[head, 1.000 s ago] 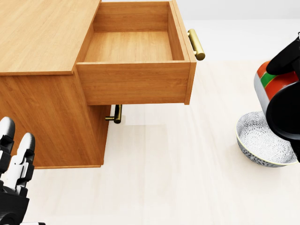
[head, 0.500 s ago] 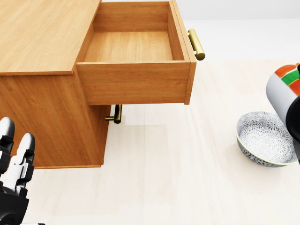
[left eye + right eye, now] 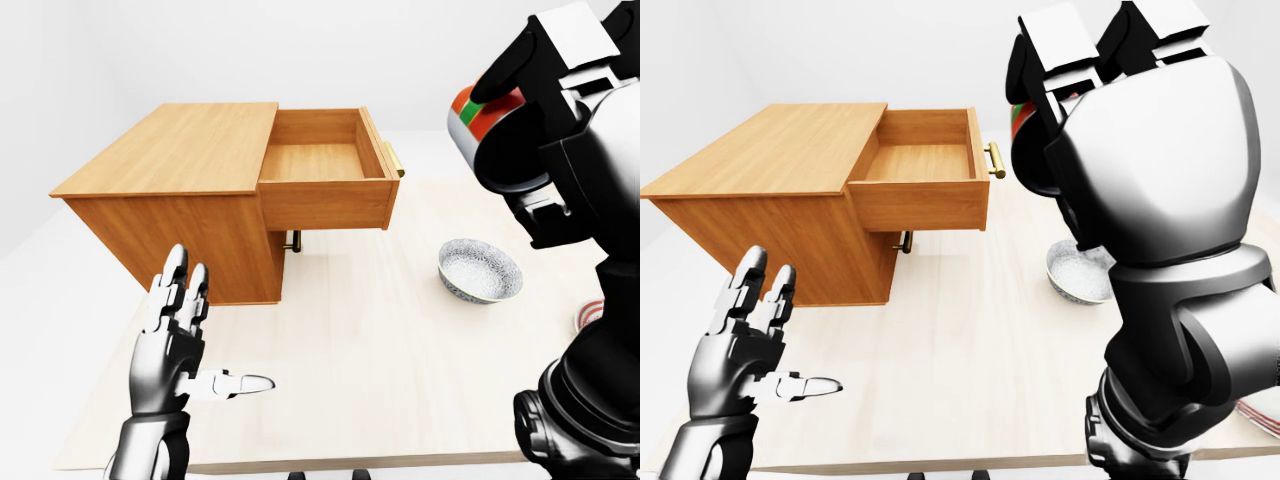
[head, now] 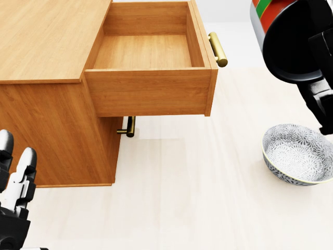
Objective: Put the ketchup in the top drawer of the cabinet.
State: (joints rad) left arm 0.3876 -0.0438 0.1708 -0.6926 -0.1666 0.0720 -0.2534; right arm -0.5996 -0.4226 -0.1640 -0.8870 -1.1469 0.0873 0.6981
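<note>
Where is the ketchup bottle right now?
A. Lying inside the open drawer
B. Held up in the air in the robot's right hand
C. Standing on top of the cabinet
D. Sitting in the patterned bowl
B: the right hand is closed round the ketchup bottle, holding it high above the table; the drawer holds nothing, and so does the bowl.

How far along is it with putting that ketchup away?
Partway. The top drawer already stands pulled out and looks empty. The right hand holds the ketchup in the air, off to the drawer's right, above the patterned bowl. The left hand is open and idle. Left to do: carry the bottle over the drawer and set it inside.
</note>
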